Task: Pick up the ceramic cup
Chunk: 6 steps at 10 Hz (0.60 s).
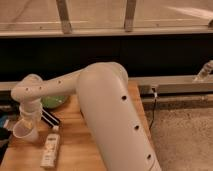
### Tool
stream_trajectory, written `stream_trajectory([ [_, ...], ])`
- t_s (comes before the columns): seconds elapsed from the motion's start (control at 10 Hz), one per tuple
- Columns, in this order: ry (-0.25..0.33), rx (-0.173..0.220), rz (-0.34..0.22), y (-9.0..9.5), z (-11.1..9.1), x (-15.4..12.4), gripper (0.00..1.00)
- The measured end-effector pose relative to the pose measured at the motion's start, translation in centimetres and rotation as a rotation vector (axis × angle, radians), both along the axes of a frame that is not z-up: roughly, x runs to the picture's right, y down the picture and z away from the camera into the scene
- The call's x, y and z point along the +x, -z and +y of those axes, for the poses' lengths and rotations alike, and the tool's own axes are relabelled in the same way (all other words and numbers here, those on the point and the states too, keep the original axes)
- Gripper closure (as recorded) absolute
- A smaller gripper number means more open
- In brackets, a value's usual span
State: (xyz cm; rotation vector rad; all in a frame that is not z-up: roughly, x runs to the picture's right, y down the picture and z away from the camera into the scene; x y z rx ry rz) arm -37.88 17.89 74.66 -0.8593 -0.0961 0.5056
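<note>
The ceramic cup (23, 133) is small, white and handleless, and stands upright near the left edge of the wooden table (82, 145). My gripper (27, 120) hangs from the white arm's wrist (30, 95), directly over the cup and down at its rim. The gripper hides part of the cup's inside and part of its far rim. The cup rests on the table.
A shallow green bowl (55, 101) sits behind the gripper. A black flat object (50, 119) lies just right of the cup. A white remote-like bar (50, 150) lies in front of it. My bulky white arm (115, 125) covers the table's right side. A dark wall runs behind.
</note>
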Motion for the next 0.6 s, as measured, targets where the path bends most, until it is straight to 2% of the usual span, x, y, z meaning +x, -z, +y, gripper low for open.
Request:
stream_trajectory([
  [0.1,-0.007,0.000,-0.006,0.2,0.0,0.0,0.88],
  [0.2,-0.019,0.000,-0.012,0.3,-0.3,0.1,0.95],
  [0.3,-0.051,-0.004,-0.045,0.7,-0.9,0.3,1.00],
  [0.4,-0.083,-0.004,-0.077,1.0,-1.6,0.4,1.00],
  [0.6,-0.110,-0.005,-0.102,1.2,-2.3,0.2,1.00],
])
